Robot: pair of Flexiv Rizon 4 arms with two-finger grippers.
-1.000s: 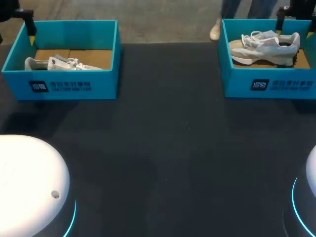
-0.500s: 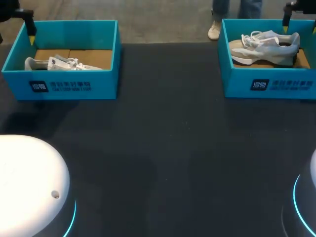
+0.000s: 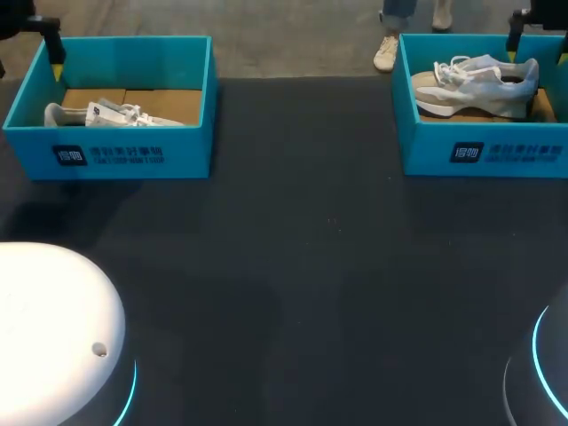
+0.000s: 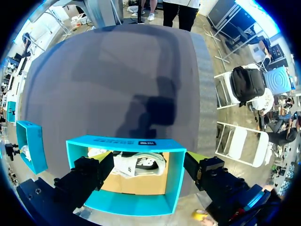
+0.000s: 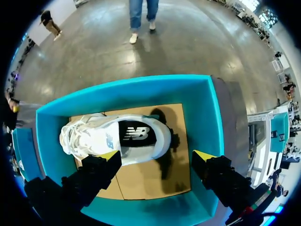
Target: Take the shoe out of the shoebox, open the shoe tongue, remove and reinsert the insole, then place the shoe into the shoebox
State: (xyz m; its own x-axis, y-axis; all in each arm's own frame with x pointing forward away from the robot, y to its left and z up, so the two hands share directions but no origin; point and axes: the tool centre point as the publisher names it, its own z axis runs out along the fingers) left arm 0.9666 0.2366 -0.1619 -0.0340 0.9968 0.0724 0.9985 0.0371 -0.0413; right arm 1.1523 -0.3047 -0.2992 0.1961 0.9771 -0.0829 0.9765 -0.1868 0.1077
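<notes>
Movement over the last second is small and all on the right: seen from the head camera, the right arm's yellow tip has drifted a little down and along the far rim of the right shoebox (image 3: 484,151), while the left arm has held its place over the left shoebox (image 3: 115,151). The right hand (image 5: 156,155) hangs spread and empty above the pale shoe (image 5: 115,136), which lies on the cardboard floor of its box, touching neither finger. The left hand (image 4: 148,165) is likewise released, well above the other shoe (image 4: 138,165). Judging by this, the hand is only lining up; the lift out onto the table (image 3: 302,248) has not begun.
</notes>
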